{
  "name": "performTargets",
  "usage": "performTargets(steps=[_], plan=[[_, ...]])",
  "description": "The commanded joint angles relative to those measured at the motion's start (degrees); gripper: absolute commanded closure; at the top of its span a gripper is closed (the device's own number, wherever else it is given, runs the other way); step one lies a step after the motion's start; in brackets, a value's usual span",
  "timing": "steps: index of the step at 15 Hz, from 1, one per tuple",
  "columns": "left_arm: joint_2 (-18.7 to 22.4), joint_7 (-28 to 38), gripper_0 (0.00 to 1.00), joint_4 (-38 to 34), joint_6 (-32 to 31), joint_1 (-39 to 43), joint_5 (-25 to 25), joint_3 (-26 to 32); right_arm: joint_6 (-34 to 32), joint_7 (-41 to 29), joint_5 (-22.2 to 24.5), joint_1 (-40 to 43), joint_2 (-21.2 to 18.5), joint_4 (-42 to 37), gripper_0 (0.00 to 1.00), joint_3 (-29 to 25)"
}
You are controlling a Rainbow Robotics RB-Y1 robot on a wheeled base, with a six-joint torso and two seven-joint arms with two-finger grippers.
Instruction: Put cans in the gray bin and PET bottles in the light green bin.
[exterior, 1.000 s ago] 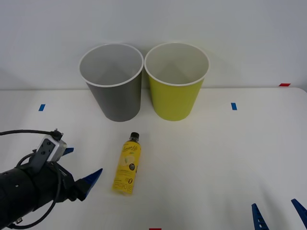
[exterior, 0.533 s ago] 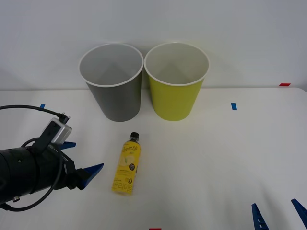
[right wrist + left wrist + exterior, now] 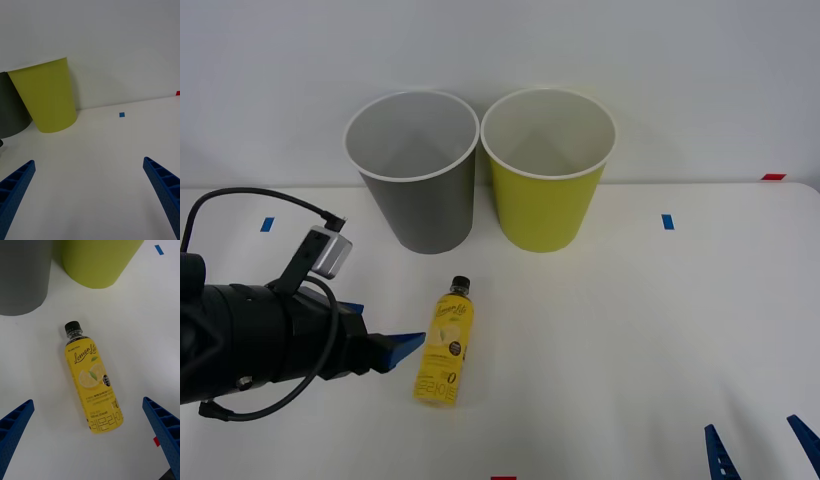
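Your left hand (image 3: 385, 335) is spread open and sits well above the table (image 3: 630, 330), just beside the bottle (image 3: 445, 343). The bottle lies flat on its side, cap pointing toward the gray bin (image 3: 415, 170), well short of both bins. In the left wrist view the bottle (image 3: 93, 384) lies between the two fingers (image 3: 15, 427), slightly askew to them. Turn the wrist so the fingers close across the labelled body, not along it, and take it near the middle so it won't swing. Come down until the tips nearly touch the table; how much clearance is left is hard to judge from here, so go slowly. Once it is gripped, lift it well above the white rims and carry it to the green bin (image 3: 548, 170), which touches or nearly touches the gray one. Your right hand (image 3: 760, 450) waits open at the table's near right corner.
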Motion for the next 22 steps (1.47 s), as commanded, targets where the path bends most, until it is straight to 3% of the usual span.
performTargets(steps=[1,6,10,13,22], plan=[[-1.2,2.54,0.0,0.12,0.83,-1.85,-8.05,-5.87,0.0,0.0,0.0,0.0,0.0,0.0,0.0,0.0],[-0.06,12.74,0.0,0.56,0.57,-3.87,-16.14,-13.34,0.0,0.0,0.0,0.0,0.0,0.0,0.0,0.0],[3.54,19.5,0.0,1.79,-6.2,-4.04,-20.97,-20.64,0.0,0.0,0.0,0.0,0.0,0.0,0.0,0.0],[5.83,19.06,0.0,4.43,-9.36,-4.31,-21.85,-22.31,0.0,0.0,0.0,0.0,0.0,0.0,0.0,0.0],[4.51,18.54,0.0,6.27,-11.39,-5.1,-26.86,-24.68,0.0,0.0,0.0,0.0,0.0,0.0,0.0,0.0]])
